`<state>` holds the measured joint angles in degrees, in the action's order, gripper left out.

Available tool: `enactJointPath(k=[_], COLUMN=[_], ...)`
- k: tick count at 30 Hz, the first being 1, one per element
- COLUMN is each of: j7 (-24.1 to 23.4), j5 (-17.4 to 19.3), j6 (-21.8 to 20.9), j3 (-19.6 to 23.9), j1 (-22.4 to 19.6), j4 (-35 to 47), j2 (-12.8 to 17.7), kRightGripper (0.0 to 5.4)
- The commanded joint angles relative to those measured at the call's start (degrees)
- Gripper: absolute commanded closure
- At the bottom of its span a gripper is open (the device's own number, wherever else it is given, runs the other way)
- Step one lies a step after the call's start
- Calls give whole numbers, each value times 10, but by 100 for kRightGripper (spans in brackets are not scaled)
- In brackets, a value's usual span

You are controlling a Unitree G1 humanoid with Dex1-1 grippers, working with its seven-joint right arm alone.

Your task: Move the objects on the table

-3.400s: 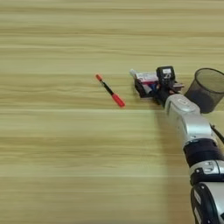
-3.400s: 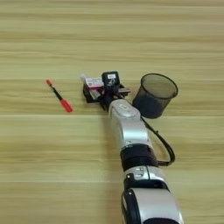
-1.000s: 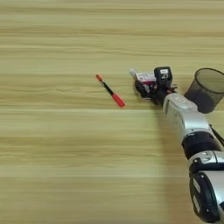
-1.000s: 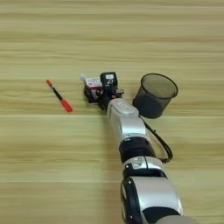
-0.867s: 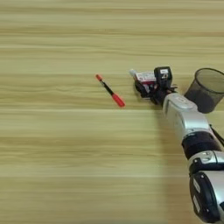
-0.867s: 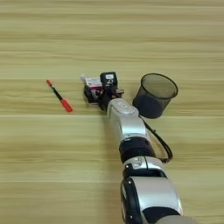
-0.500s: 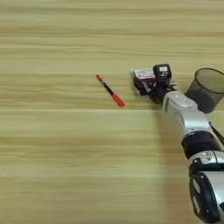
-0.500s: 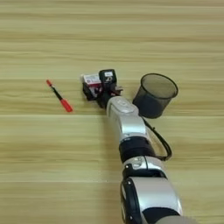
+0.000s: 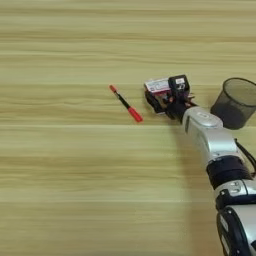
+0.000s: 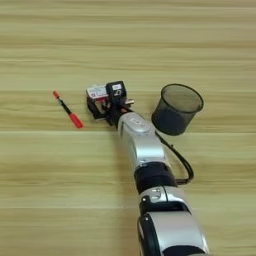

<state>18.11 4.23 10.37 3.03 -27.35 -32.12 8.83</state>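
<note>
Tool (image 10: pixel 102 107) sits on the small white-and-red box (image 10: pixel 97 92), apparently pinching it, just left of the black mesh cup (image 10: pixel 176 109) on the table (image 10: pixel 128 45). Further left of the cup lies the pen (image 10: pixel 66 109), well apart, its long axis diagonal, red cap toward the robot.
</note>
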Motion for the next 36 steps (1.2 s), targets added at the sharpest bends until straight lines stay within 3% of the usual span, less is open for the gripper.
enactJointPath(k=[1,19,29,36], j7=[6,40,63,65], j5=[-3,-20,-6,-14], j6=[-14,12,68,77], j3=[-8,-41,-43,-54], j1=[-31,-17,-18,-16], j4=[40,48,50,50], j2=[8,10,9,12], kRightGripper=[142,142,142,37])
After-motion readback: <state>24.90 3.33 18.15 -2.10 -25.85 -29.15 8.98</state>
